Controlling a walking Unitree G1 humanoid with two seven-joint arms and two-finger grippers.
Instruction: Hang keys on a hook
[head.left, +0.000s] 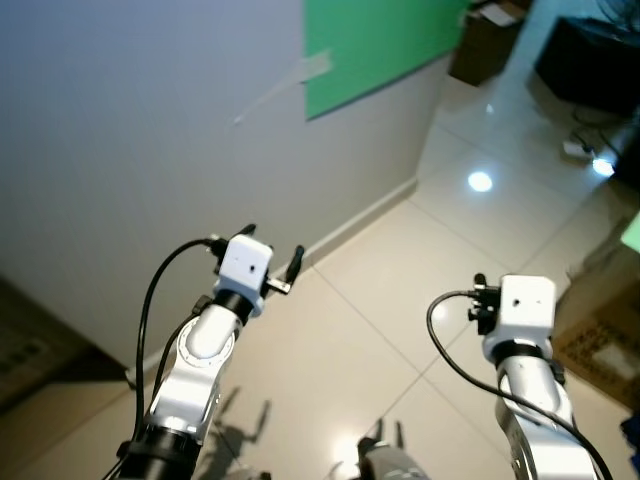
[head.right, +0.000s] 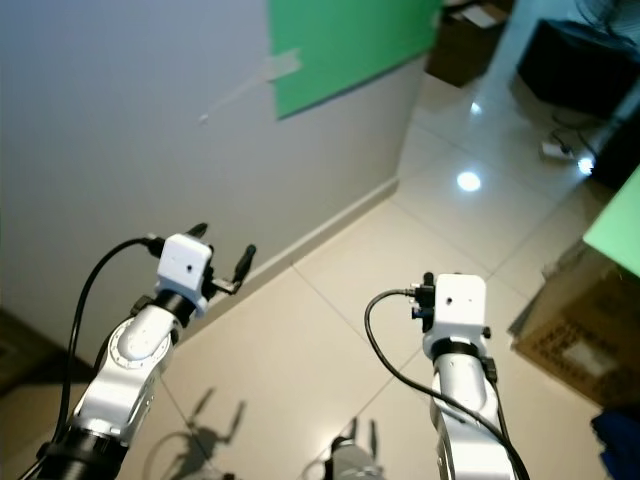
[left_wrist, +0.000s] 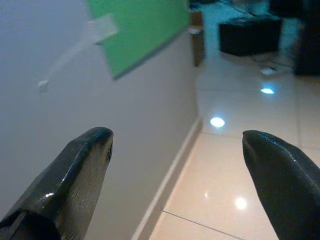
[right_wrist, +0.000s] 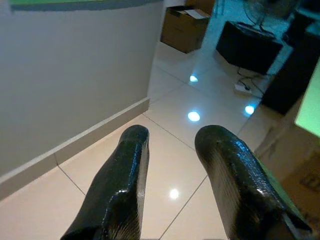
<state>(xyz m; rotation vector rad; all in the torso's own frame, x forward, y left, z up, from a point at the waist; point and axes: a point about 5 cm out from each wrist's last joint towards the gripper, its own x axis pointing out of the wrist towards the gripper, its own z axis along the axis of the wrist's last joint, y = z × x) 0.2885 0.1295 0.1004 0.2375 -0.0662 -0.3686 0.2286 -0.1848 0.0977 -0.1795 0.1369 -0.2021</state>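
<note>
Glossy cream floor tiles (head.left: 400, 290) run up to a plain grey wall (head.left: 130, 150) on the left, with a green panel (head.left: 380, 40) fixed high on it and a pale strip of tape (head.left: 285, 85) slanting down from the panel's corner. Far right stand a brown box (head.left: 485, 40) and a black unit (head.left: 590, 60); a second cardboard box (head.left: 600, 335) sits near right.

Both arms are raised before the wall. The left gripper (head.left: 272, 250) sits near the skirting, its two fingers spread wide with nothing between them. The right gripper (right_wrist: 170, 175) hangs over open floor, its fingers a little apart and also empty.

No keys and no hook can be made out on the wall, the floor or in either gripper, so where the keys lie cannot be told; the count is none of each, against two grippers, one panel, one tape strip and two boxes.

Judging from the task alone, keys should be light, hard and slippery metal that swings loosely. Pinching the ring or the key's flat head would likely hold best, leaving the ring's opening free for a hook.
</note>
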